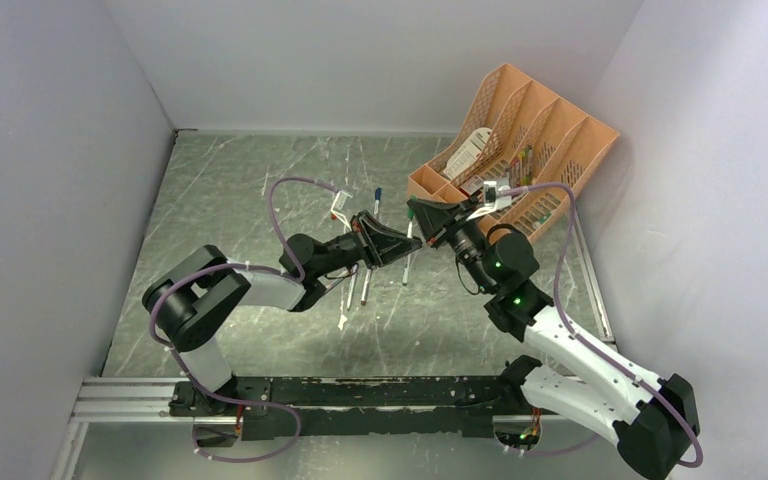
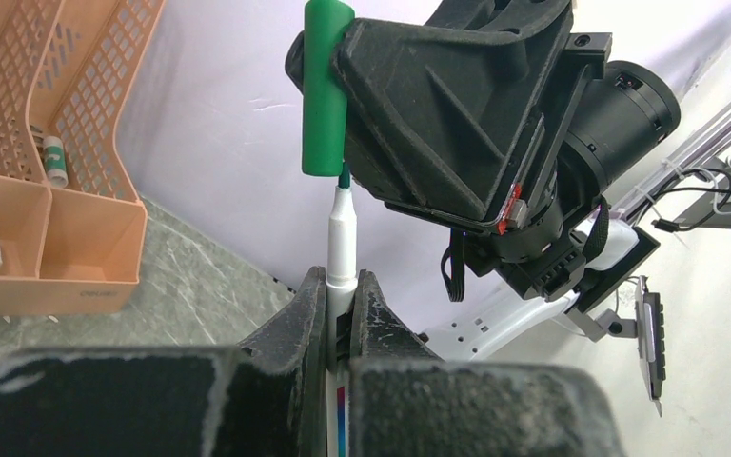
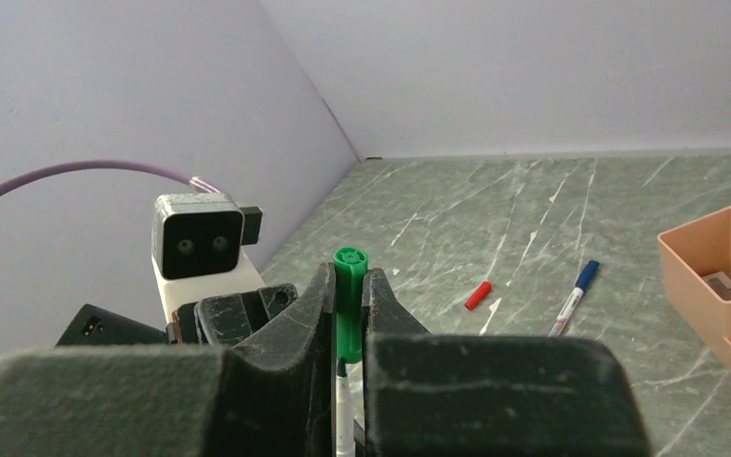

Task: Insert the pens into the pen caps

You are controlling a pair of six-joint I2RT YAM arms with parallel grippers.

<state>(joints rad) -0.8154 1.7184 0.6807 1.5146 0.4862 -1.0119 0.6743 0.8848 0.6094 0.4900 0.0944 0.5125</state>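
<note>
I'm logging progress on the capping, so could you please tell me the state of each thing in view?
left gripper, shut on the green pen.
right gripper, shut on the green cap.
green pen, uncapped, tip at the cap's mouth, barrel outside.
green cap, held, not yet seated on the pen.
red cap, loose on the table.
blue-ended pen, lying flat on the table.

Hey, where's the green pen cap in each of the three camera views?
Top external: green cap near centre, small, beside the orange organiser front corner.
Left wrist: cap top centre, above the pen tip.
Right wrist: cap lower centre, upright.
Shared landmark: the organiser, right in top and right wrist, left in left wrist.
</note>
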